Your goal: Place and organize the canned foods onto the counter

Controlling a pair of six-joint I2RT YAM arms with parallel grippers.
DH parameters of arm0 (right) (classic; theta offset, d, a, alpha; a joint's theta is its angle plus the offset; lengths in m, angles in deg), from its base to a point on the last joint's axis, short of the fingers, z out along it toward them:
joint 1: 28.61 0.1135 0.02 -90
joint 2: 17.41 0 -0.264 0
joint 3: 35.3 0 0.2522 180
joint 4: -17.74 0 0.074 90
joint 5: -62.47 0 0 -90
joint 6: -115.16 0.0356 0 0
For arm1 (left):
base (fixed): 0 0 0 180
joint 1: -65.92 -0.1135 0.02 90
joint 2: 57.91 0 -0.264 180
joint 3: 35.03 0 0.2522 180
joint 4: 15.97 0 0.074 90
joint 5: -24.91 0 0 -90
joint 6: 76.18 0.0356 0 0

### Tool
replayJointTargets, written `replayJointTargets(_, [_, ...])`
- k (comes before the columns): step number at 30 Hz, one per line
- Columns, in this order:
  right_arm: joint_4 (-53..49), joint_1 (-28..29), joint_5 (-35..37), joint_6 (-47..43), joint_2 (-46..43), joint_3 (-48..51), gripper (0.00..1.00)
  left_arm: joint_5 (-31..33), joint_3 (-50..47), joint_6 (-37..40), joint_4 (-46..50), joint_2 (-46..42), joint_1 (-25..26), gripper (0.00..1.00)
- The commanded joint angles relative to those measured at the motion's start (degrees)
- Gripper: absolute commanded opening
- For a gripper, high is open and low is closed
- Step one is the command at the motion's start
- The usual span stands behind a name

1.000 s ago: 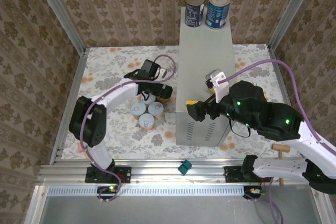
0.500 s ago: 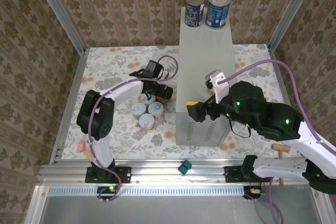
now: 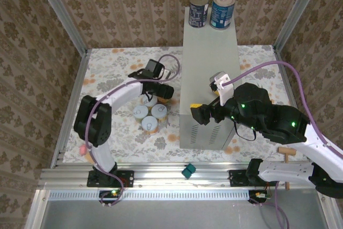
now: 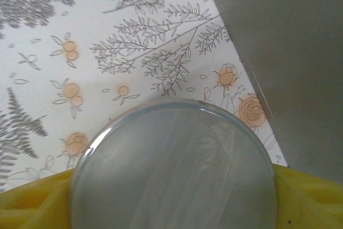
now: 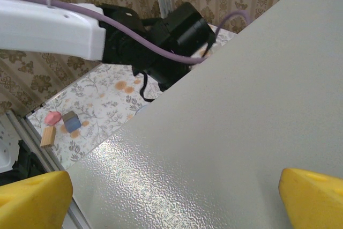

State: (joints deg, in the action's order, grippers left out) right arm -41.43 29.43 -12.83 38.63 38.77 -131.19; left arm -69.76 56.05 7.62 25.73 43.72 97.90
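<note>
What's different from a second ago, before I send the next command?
The left gripper closed its jaws onto a short white-lidded can beside the counter. Unchanged: right gripper open over the counter, two blue-labelled cans at its far end, four other short cans on the floral floor.

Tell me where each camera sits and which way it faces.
Top external: above and behind the arms, looking down on the floral table, counter and blue cans; left arm and right arm show.
Left wrist: on the left arm, looking straight down on a white can lid, left fingers flanking it.
Right wrist: low over the counter, looking across its top toward the left arm, right fingers at the bottom corners.
Shared: top and right wrist views both show the counter and left arm.
</note>
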Motion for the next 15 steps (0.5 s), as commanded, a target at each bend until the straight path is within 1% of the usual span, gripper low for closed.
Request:
replayJointTargets(1, [0.47, 0.32, -0.71, -0.31, -0.63, -0.40, 1.00, -0.14, 1.26, 1.61, 0.45, -8.69, -1.46, 0.71])
replayJointTargets(3, [0.62, 0.32, -1.02, -0.76, -0.46, -0.40, 1.00, -0.96, 1.55, 2.03, 1.69, -11.52, -2.04, 0.69])
replayJointTargets(10, [2.35, 0.32, -1.84, -3.74, -0.99, 0.28, 1.00, -6.25, 6.27, 3.11, 10.93, -22.51, -4.62, 0.69])
replayJointTargets(13, [4.58, 0.34, -2.72, -6.97, -1.97, 2.06, 1.00, -11.57, 9.39, 2.68, 14.72, -27.02, -5.45, 0.68])
replayJointTargets(14, [5.65, 0.32, -3.29, -8.09, -2.56, 2.83, 1.00, -13.80, 10.74, 2.68, 16.27, -28.23, -7.31, 0.68])
replayJointTargets(15, [6.61, 0.32, -3.57, -8.87, -3.09, 3.55, 1.00, -15.74, 12.13, 2.68, 17.70, -29.20, -7.59, 0.68])
